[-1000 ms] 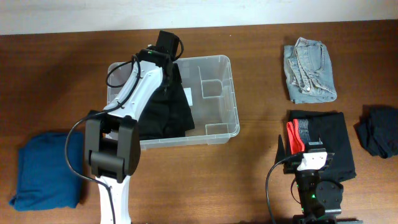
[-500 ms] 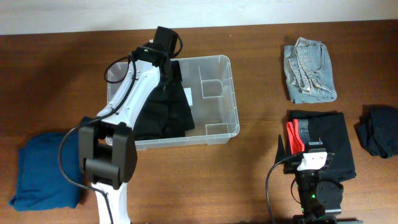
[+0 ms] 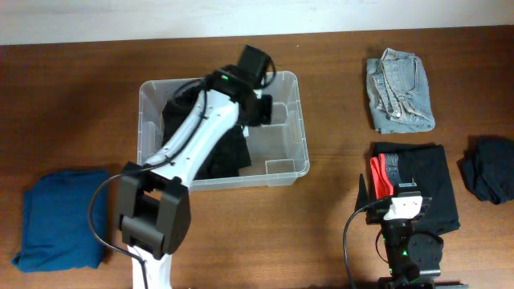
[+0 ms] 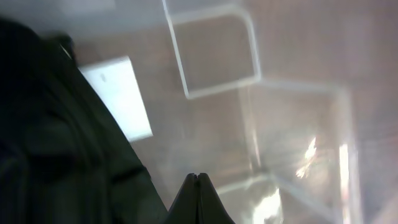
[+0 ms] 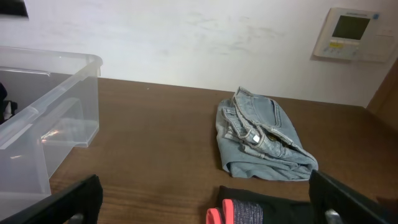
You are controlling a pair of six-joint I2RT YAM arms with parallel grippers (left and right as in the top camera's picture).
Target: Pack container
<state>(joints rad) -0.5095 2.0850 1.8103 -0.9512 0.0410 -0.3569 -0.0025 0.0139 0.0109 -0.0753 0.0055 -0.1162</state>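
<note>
The clear plastic container (image 3: 303, 136) stands at the table's back centre. A black garment (image 3: 217, 152) lies in its left half. My left gripper (image 3: 261, 108) hangs over the right half, shut with nothing in it. In the left wrist view its fingertips (image 4: 198, 186) meet above the bare base, between the black garment (image 4: 56, 137) and the moulded ribs (image 4: 214, 50), near the white label (image 4: 121, 96). My right gripper (image 5: 208, 202) is held up at the front right, open wide and empty, with the container (image 5: 43, 124) to its left.
Folded light-blue jeans (image 3: 399, 92) lie at the back right. A black folded garment (image 3: 426, 185) with a red-edged grey item (image 3: 381, 177) lies just ahead of my right gripper. A dark bundle (image 3: 490, 167) sits at the right edge and a blue garment (image 3: 60, 217) at the front left.
My left arm has swung right, from over the black garment at the container's back left to above its right half. The garment stays in the container. The right arm has not moved.
</note>
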